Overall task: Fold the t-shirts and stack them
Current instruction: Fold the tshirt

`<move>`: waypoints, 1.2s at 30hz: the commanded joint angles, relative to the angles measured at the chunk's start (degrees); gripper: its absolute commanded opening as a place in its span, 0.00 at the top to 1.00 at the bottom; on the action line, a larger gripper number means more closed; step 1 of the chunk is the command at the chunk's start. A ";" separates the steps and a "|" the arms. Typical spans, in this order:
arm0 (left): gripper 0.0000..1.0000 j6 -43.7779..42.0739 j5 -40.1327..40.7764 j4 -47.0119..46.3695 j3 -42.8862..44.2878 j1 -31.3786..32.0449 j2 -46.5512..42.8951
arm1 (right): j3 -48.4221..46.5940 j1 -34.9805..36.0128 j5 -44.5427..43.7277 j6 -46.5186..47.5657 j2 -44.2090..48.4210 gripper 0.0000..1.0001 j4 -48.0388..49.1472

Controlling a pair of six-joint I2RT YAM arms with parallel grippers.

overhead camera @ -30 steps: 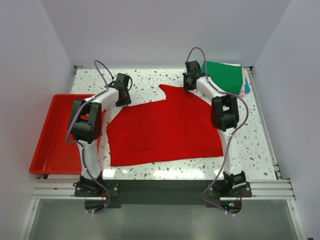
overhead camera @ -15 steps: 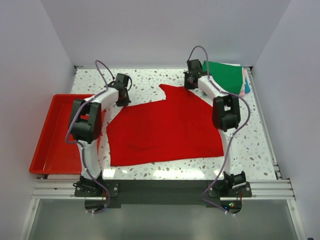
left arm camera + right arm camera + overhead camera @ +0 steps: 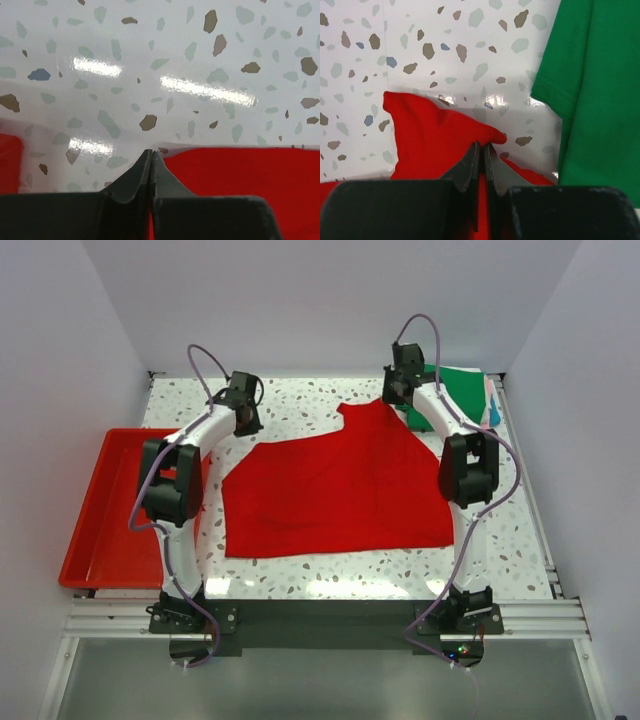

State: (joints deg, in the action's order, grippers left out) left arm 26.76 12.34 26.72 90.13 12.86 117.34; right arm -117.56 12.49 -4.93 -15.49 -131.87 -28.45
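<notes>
red t-shirt, right pincer gripping, neared green t-shirt | left pincer closed, hold unclear

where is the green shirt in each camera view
top external: the green shirt lies at the far right, near the top of the picture.
left wrist: not in it.
right wrist: the green shirt fills the right side.
shared landmark: the red shirt shows in all three views.

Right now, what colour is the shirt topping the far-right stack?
Plain green. The green shirt shows best in the right wrist view, beside the red shirt.
</notes>
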 commanded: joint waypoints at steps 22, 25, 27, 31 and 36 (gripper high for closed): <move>0.75 -8.75 -8.74 -0.97 4.44 -0.47 7.38 | 1.98 -0.63 2.47 -1.92 1.80 1.00 3.40; 0.88 -7.87 -6.02 -1.58 4.27 -0.56 6.24 | 2.77 -0.71 1.51 -1.30 1.53 1.00 3.22; 0.95 -7.08 -3.91 -3.07 3.39 -0.56 4.57 | 3.47 -0.71 0.10 -1.04 1.62 1.00 3.22; 1.00 -6.03 -2.32 -7.55 -0.99 -0.56 0.18 | 4.09 -0.71 -1.31 -0.77 2.32 1.00 3.31; 1.00 -4.35 -0.92 -12.56 -5.92 -0.56 -4.04 | 7.86 -0.80 -2.19 -0.77 6.36 1.00 5.68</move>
State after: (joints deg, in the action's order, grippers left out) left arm 20.71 8.71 20.78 85.95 12.82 118.76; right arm -111.61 11.97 -5.19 -16.80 -130.63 -26.06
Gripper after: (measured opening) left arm 0.019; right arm 0.055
